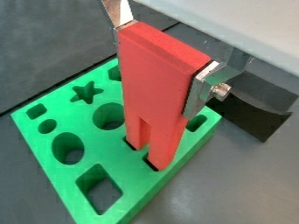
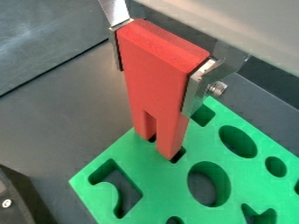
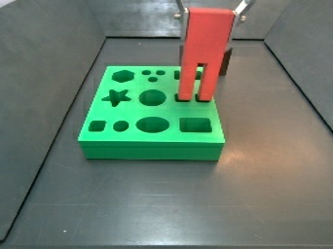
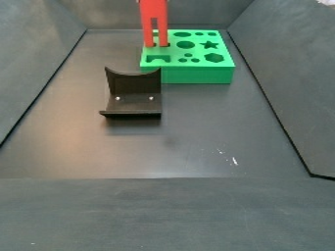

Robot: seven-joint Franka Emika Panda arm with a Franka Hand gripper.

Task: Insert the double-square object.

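The double-square object (image 1: 158, 87) is a tall red piece with two square prongs under a solid slab. My gripper (image 1: 163, 54) is shut on its upper slab, silver fingers (image 2: 198, 79) pressed on both sides. It stands upright over the green board (image 1: 70, 171), prong tips down at the board's edge holes. Both prong ends sit in or at the holes in both wrist views (image 2: 163, 149). It also shows in both side views (image 3: 202, 58) (image 4: 153, 22), with the gripper (image 3: 208, 10) at the top and the green board (image 3: 150, 136) (image 4: 197, 67) below.
The green board has several shaped holes: star (image 3: 117, 96), circles, oval, square (image 3: 194, 124). A dark fixture (image 4: 131, 95) stands on the floor in front of the board; it also shows beside the board in a wrist view (image 1: 263, 109). Dark bin walls surround the floor.
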